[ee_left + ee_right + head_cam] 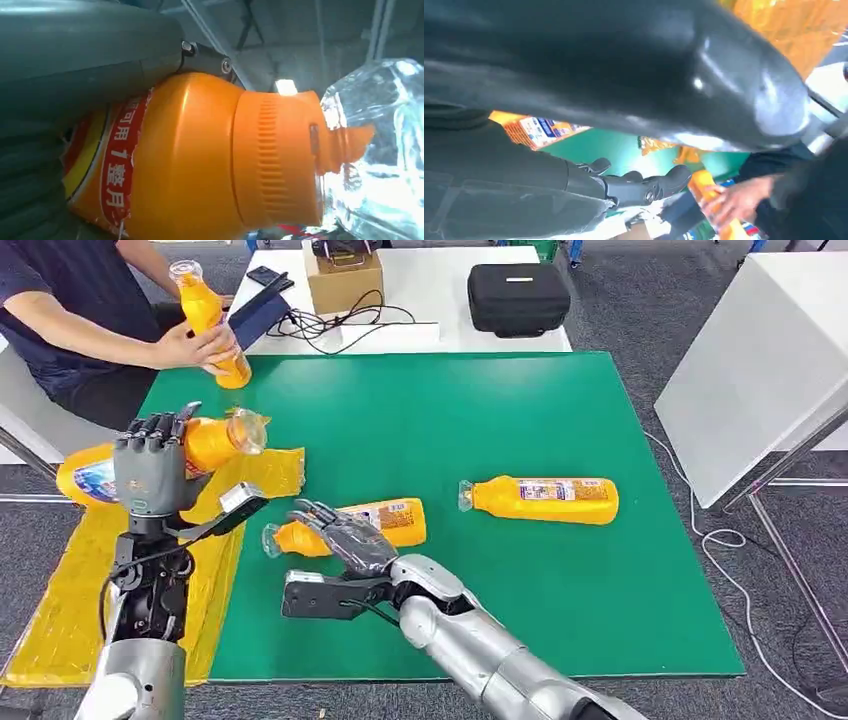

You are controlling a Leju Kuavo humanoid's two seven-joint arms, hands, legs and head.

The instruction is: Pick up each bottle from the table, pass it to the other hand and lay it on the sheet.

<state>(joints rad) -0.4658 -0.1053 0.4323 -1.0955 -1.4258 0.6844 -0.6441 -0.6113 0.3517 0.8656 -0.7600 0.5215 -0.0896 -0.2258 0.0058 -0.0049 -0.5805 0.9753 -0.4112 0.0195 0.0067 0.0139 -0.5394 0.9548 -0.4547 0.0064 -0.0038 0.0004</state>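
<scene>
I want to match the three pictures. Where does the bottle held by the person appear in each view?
Head view: bottle held by the person, upper left, at the far left corner of the green mat.
Left wrist view: not in it.
Right wrist view: low, right of centre.
Shared landmark: the green mat, in head and right wrist views.

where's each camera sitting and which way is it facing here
Head view: high on the robot, facing forward and down at the green table; both silver arms rise from below, the left hand gripping an orange bottle above the yellow sheet, the right hand over another bottle.
Left wrist view: behind the left hand, facing that bottle's neck.
Right wrist view: behind the right hand, facing across the table to a person's hand.
Shared: the held bottle, head and left wrist views.
</scene>
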